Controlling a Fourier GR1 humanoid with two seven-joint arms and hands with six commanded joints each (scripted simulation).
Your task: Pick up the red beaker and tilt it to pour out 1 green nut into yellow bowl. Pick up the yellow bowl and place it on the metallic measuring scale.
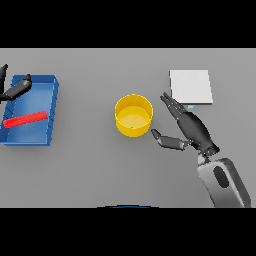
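yellow bowl (133, 116) — smooth, glossy plastic look; scale (190, 86) — pale, matt metal; table (100, 165) matt grey.

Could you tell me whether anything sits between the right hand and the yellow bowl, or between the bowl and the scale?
Nothing visible does. The right hand is open just right of the yellow bowl, bare table between them. The metallic scale lies beyond, up and right; only the hand itself is near that path.

A plain grey tabletop (90, 175) fills the whole view, evenly lit, with only soft, faint shadows. No walls, floor or windows show beyond its edges.
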